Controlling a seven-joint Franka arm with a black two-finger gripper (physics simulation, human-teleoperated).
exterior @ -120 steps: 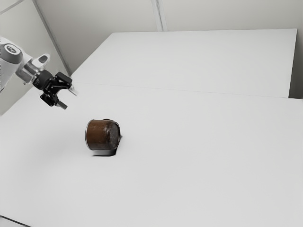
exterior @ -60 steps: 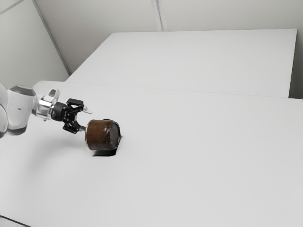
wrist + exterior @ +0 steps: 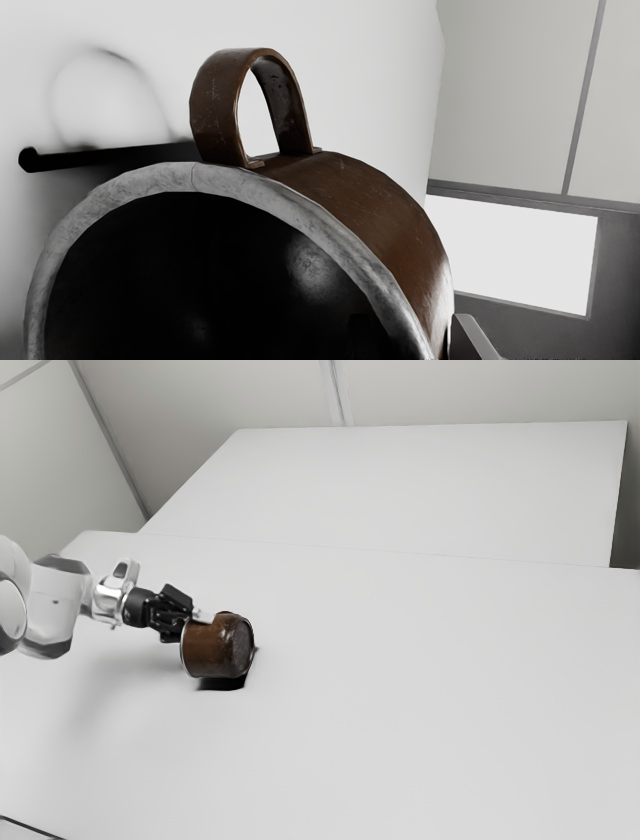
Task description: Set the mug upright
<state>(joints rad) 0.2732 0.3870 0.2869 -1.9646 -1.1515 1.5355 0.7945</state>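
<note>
The mug (image 3: 208, 650) is laid on its side on the smooth white counter (image 3: 400, 720), its open mouth turned toward the gripper (image 3: 197, 622) and its flat round base (image 3: 242, 645) turned toward the exterior view's right. One part of its side wall, at the mouth, is gripped by the jaws: they are drawn nearly together, with one jaw set inside the dark hollow, where it is only dimly seen, and the other pressed along the outside.

The short, round body is finished in a brown, glossy skin, marked by fine scratches and lit by a pale sheen near the outer jaw. The mouth is edged by a broad rim (image 3: 200, 177) of mottled grey, metallic in look and crossed by a thin seam. The interior is nearly black, broken by soft, cloudy highlights.

The handle (image 3: 212, 100) is formed as a flat band bent into a tall arch, its small feet joined to the body. It is held out to the side of the mug, well apart from the jaws. On the counter, a faint curved outline and a dense black shadow (image 3: 115, 157) are cast beside the mug.
</note>
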